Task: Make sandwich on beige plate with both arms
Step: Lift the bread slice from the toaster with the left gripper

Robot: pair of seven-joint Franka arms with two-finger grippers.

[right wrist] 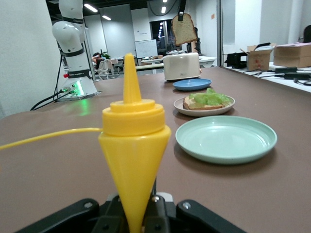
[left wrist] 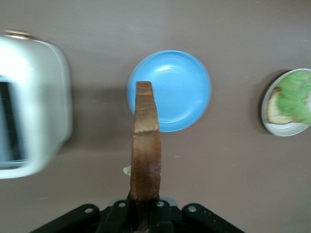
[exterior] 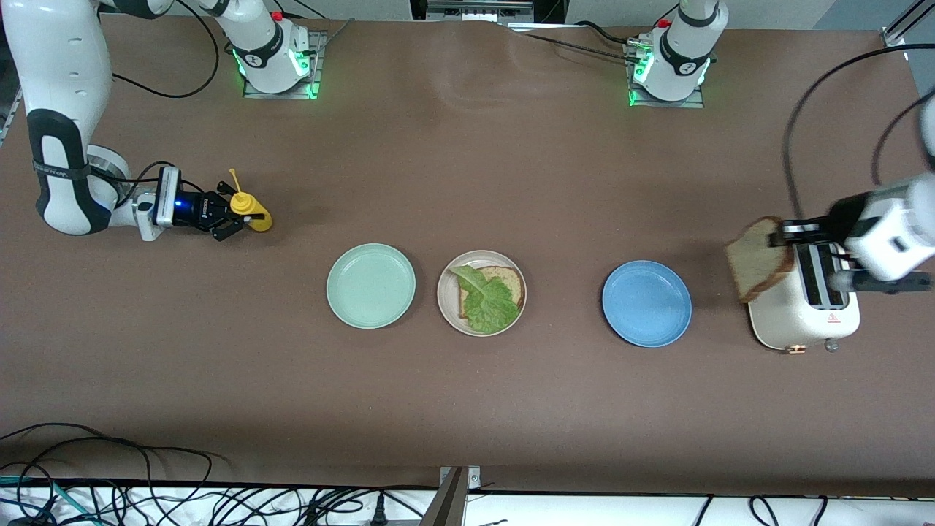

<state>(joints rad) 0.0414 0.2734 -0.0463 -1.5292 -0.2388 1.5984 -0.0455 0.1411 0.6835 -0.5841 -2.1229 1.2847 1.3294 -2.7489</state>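
Desk (exterior: pixel 467 409), brown, w/ 3 plates in a row across the middle:
- Mint green plate (exterior: pixel 371 286) – toward right arm's end, bare.
- Beige plate (exterior: pixel 481 292) – centre; holds 1 bread slice (exterior: pixel 511 283) w/ lettuce leaf (exterior: pixel 486 301) on top. Sandwich open, no top slice on it yet.
- Blue plate (exterior: pixel 646 303) – toward left arm's end, bare.
- Toaster (exterior: pixel 803 307) – cream, at left arm's end of desk, next to blue plate.

Arms:
- Left pincer (left wrist: pixel 141 213) – pinching 2nd bread slice (exterior: pixel 758 269) by one edge, slice upright, up in the air over toaster's edge.
- Right pincer (exterior: pixel 228 216) – low at right arm's end of desk, pinching yellow squeeze bottle (exterior: pixel 250 210), nozzle up.
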